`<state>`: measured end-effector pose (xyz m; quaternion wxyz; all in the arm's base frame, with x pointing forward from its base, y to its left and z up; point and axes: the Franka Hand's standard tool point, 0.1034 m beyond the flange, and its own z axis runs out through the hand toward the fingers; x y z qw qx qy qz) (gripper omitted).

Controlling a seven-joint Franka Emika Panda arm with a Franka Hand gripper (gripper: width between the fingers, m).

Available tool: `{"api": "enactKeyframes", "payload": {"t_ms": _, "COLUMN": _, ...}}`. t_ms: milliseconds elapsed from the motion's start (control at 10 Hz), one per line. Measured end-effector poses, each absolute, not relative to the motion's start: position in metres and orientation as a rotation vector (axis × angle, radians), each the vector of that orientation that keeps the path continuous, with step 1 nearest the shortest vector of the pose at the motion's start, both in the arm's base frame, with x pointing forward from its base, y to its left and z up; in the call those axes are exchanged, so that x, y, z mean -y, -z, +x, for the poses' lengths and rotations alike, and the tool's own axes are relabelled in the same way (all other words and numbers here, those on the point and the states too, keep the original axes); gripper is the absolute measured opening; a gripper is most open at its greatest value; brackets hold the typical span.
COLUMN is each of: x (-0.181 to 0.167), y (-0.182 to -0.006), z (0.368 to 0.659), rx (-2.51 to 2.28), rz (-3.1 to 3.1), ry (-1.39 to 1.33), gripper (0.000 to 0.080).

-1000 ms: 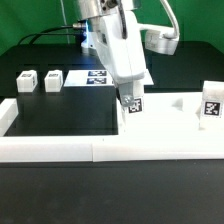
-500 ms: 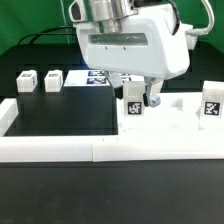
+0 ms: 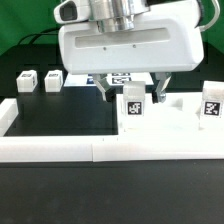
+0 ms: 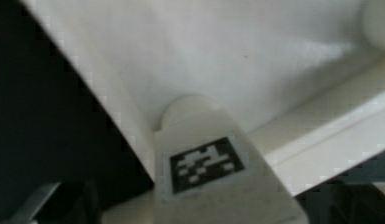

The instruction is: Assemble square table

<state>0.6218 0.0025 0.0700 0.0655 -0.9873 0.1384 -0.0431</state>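
The white square tabletop [image 3: 172, 118] lies at the exterior view's right, inside the border wall. A white tagged leg post [image 3: 132, 104] stands upright on its near left corner. My gripper [image 3: 133, 92] is straight above that post, its broad hand facing the camera, with one finger [image 3: 108, 92] on each side and gaps to the post. In the wrist view the post [image 4: 207, 160] rises from the tabletop [image 4: 260, 60] between my open gripper [image 4: 203, 205]. Another post [image 3: 211, 103] stands at the tabletop's right. Two loose posts [image 3: 26, 80] [image 3: 52, 80] lie flat at the back left.
A long low white border wall [image 3: 100, 150] runs along the front and up the exterior view's left side. The marker board [image 3: 98, 77] lies at the back, partly hidden behind my hand. Black table surface [image 3: 60, 110] lies between the wall and the loose posts.
My hand has turned about its upright axis from edge-on to broad face toward the camera. The fingers now stand apart from the leg post. The post has stayed in place.
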Motion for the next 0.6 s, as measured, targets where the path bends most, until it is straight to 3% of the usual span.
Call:
{"api": "enactKeyframes", "payload": {"t_ms": 200, "x": -0.0027, "y": -0.0705, "z": 0.6233, "rx": -0.471, "rz": -2.964, "ry": 0.144, "gripper": 0.0649}}
{"api": "enactKeyframes", "payload": {"t_ms": 400, "x": -0.0027, "y": -0.0705, "z": 0.6233, "rx": -0.514, "rz": -2.956, "ry": 0.141, "gripper": 0.0383}}
{"api": "enactKeyframes", "payload": {"t_ms": 500, "x": -0.0023, "y": -0.0703, "z": 0.6231, "rx": -0.669, "rz": -2.919, "ry": 0.129, "gripper": 0.0292}}
{"api": "enactKeyframes", "payload": {"t_ms": 600, "x": -0.0021, "y": -0.0703, "z": 0.6231, "rx": -0.767, "rz": -2.892, "ry": 0.122, "gripper": 0.0292}}
